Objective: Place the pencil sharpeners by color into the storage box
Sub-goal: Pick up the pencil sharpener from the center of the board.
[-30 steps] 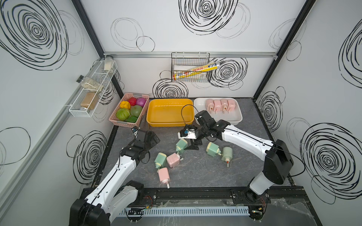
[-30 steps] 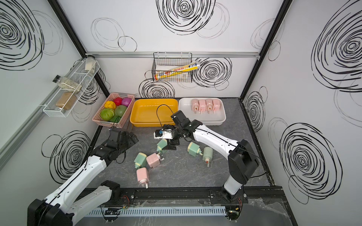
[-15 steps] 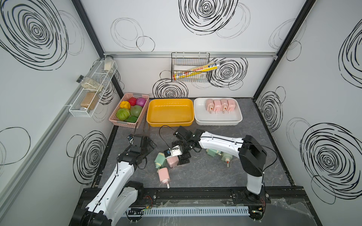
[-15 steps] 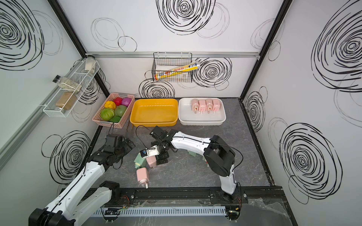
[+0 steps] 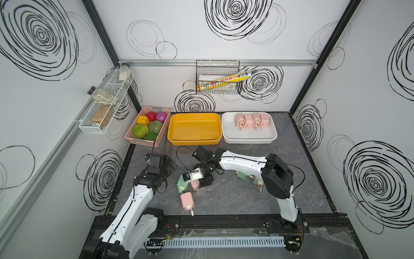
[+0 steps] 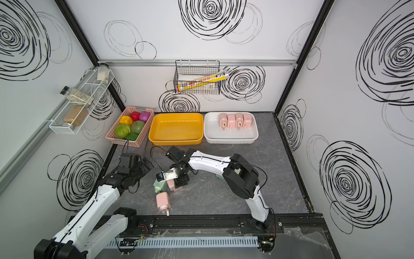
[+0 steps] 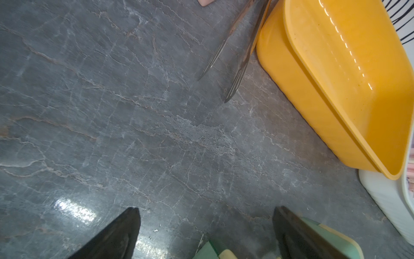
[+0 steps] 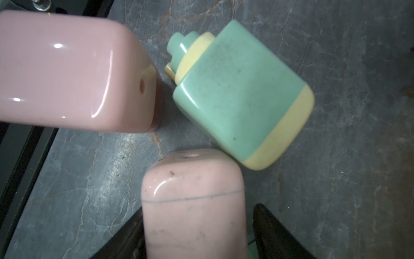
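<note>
- Dark grey marble-patterned tabletop [image 5: 235, 201] fills a white-walled cell drawn over with black swirls; both arms reach in from the front rail.
- At left of centre, the right gripper [image 8: 198, 210] sits low over the table. Its black jaws stand partly apart on either side of a scuffed pale pink rounded plastic sharpener [image 8: 192, 201]. One finger lies against it, the other shows a slim gap, so no firm grip is seen.
- The sharpener lies on the table with a fine seam line across its body.
- Touching its end lies a mint green plastic sharpener [image 8: 237, 96], flat, with a cream end and a stubby crank.
- Just beside both lies a glossy second pale pink sharpener [image 8: 67, 71].
- The right arm [image 5: 242, 162] runs from the front right with its elbow raised, forearm crossing leftward and wrist bent down.
- Two further mint green sharpeners [image 5: 243, 174] lie partly hidden under that forearm.
- The left gripper [image 7: 206, 209] hovers over bare table with its jaws wide apart, holding nothing.
- At the back, a white rectangular plastic tray [image 5: 248, 140] holds a row of four pale pink sharpeners [image 5: 252, 121], touching side by side.
- Just left of it sits a yellow rectangular plastic tray [image 5: 193, 141].
- Further left, a pink slotted plastic basket [image 5: 134, 140] holds round coloured toy vegetables [image 5: 147, 125].
- Metal tongs [image 7: 239, 71] lie beside the yellow tray.
</note>
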Robot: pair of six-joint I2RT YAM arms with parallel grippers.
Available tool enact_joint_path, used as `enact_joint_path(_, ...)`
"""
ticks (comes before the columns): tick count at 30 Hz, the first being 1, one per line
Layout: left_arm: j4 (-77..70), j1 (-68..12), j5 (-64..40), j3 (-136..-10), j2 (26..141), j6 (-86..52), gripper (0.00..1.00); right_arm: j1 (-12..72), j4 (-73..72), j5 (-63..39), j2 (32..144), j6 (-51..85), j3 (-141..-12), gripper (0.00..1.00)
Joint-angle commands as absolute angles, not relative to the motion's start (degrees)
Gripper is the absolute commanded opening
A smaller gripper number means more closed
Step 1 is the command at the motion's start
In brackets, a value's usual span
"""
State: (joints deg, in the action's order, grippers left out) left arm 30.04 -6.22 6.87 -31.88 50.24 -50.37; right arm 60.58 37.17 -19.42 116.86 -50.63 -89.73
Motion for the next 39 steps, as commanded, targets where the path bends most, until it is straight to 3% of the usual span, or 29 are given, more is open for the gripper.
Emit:
enact_joint_path(1, 28.5, -5.7, 6.9, -31.4, 50.3, -49.5, 0.99, 60.9, 39.8, -21.2, 117.6, -50.6, -91.3, 0.68)
enact_joint_path(10, 28.4, -5.7, 6.5, -31.3, 50.2, -49.3, 0.99, 60.7, 42.1, -22.6, 117.5, -50.1, -92.3, 0.47)
enact_joint_path(14, 28.1, -5.7, 6.1, -31.3, 50.1, -49.1, 0.99, 60.3, 42.9, -23.7, 117.2, -49.4, -93.0, 0.25)
enact_joint_path(17, 27.7, -5.7, 5.4, -31.1, 50.3, -48.6, 0.99, 60.1, 43.2, -23.9, 116.8, -49.3, -93.3, 0.01)
enact_joint_path(29, 23.3, -7.0, 0.0, -31.6, 49.4, -45.3, 0.99, 57.9, 47.9, -27.3, 110.4, -45.2, -96.5, 0.0)
enact_joint_path(39, 18.2, -19.9, 7.8, -36.4, 49.2, -45.7, 0.99, 51.0, 45.3, -30.8, 102.2, -40.3, -96.8, 0.0)
